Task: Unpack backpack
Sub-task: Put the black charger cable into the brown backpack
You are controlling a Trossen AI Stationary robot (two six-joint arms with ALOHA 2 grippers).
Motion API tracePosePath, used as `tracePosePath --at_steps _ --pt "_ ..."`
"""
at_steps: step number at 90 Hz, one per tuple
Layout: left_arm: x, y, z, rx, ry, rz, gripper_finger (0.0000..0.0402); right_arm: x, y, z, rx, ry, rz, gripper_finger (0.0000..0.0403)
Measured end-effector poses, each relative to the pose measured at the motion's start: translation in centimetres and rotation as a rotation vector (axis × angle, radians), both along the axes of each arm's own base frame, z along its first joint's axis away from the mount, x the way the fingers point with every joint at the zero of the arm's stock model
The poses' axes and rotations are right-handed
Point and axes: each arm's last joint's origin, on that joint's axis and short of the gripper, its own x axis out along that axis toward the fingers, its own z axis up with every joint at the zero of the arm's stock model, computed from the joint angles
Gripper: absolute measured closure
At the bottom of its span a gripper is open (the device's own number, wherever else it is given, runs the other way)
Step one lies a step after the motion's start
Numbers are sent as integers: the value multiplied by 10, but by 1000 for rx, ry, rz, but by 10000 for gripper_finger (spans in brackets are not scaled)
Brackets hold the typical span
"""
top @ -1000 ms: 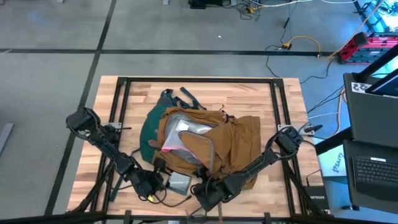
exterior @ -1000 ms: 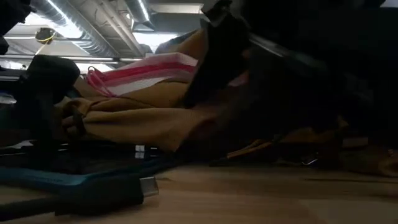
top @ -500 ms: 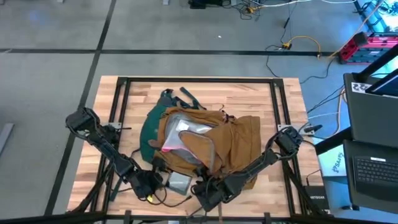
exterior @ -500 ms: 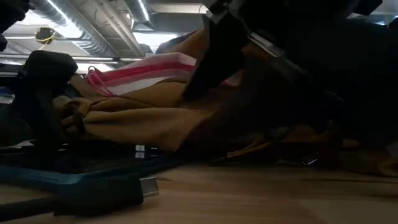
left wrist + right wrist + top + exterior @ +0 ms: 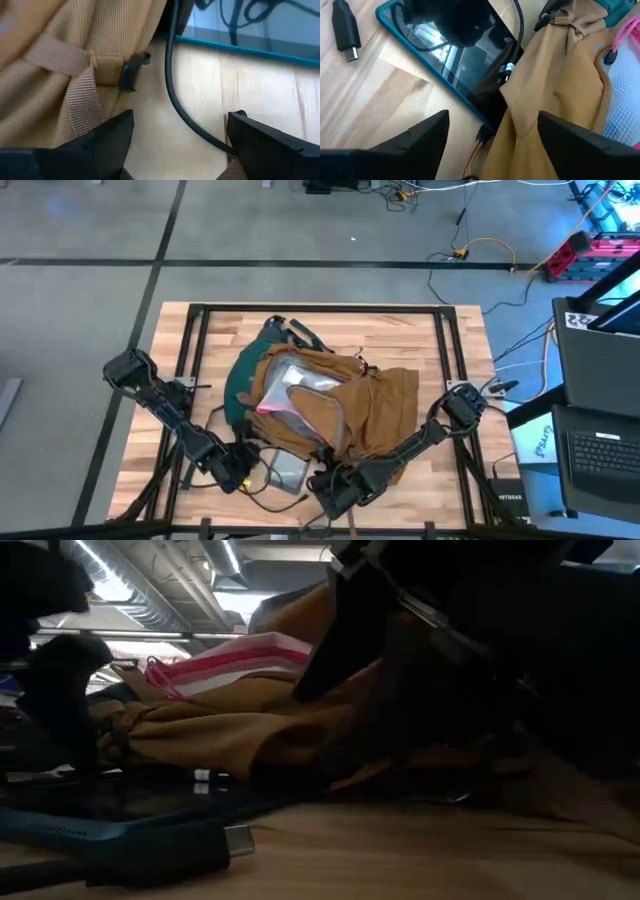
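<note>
The tan-brown backpack (image 5: 330, 405) lies on its side in the middle of the table, with the dark teal back panel (image 5: 238, 385) toward the left. Its mouth gapes, showing a clear pink-edged pouch (image 5: 285, 392) inside. My left gripper (image 5: 180, 145) stands open at the backpack's near-left corner (image 5: 238, 470), beside a webbing strap and buckle (image 5: 131, 75). A black cable (image 5: 175, 100) runs between its fingers. My right gripper (image 5: 492, 135) stands open near the table's near edge (image 5: 325, 495), over the backpack's near hem.
A teal-edged tablet (image 5: 450, 65) lies flat on the wood between the two grippers (image 5: 285, 475), partly under the backpack's hem. A loose USB plug (image 5: 345, 30) and black cable lie beside it. A black frame (image 5: 320, 310) runs round the tabletop.
My left gripper has drawn back a little toward the table's left edge, away from the tablet. The backpack's left part and the pouch in it have shifted slightly toward the far edge. My right gripper has kept still.
</note>
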Motion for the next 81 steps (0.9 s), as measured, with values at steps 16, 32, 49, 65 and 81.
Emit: tracePosePath --at_steps 16,32,49,65,81 --pt "8 7 0 -109 67 38 101 0 0 0 7 -3 -8 114" --pt "15 14 -1 -178 103 74 103 0 0 0 18 -8 -19 114" --pt "21 21 -2 -224 104 85 152 0 0 0 31 -13 -34 114" --pt "23 23 -3 -232 106 94 226 0 0 0 31 -12 -36 114" --pt "24 23 -3 -237 107 94 319 0 0 0 31 -12 -36 114"
